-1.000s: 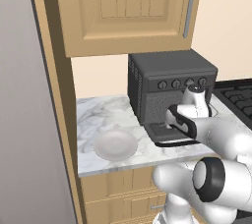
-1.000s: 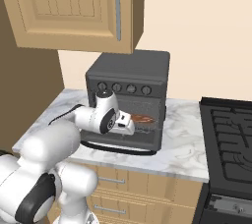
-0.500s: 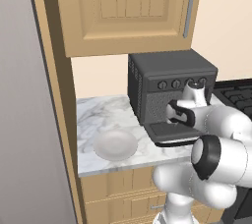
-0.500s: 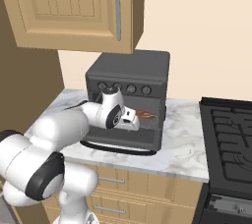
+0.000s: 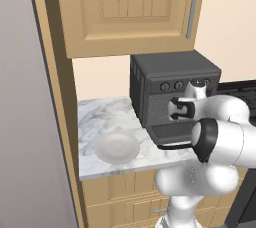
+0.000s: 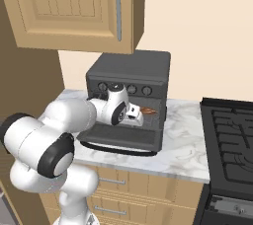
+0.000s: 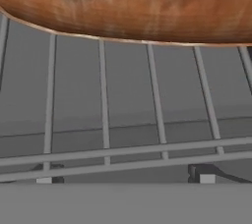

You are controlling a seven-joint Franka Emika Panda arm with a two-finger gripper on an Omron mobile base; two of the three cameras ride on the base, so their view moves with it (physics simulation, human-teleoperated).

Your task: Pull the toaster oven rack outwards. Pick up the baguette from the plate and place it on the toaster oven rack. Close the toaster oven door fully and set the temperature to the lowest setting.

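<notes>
Left base view: the toaster oven point(image 5: 172, 94) stands on the marble counter point(image 5: 105, 117) under a wood wall cabinet point(image 5: 125, 12), its 4 knobs in a row across the front. The toaster oven door point(image 5: 172, 134) lies dropped open, level in front of the oven. The plate point(image 5: 117, 147) sits bare on the counter, left of the oven and nearer the counter's front edge. The white arm's wrist reaches into the oven mouth, just above the door.

Right base view: the gripper point(image 6: 140, 116) is at the oven opening, and the brown-orange baguette point(image 6: 149, 111) lies inside the oven just beyond it. A black stovetop point(image 6: 232, 137) sits well to the right of the oven.

Hand view: the baguette point(image 7: 133, 4) rests on the toaster oven rack point(image 7: 128, 120), its thin grey wires running beneath the crust. The jaws stand fully apart and hold nothing; the 2 dark fingertips point(image 7: 202, 174) sit low, clear of the loaf and close to the rack's front bars.

By the look of it, the loaf is light, stiff and rough-crusted, unlikely to slip but free to roll on the wires, so it is best left alone. The door is a rigid hinged panel; the bar handle along its free edge seems the place to take hold or push from below.
</notes>
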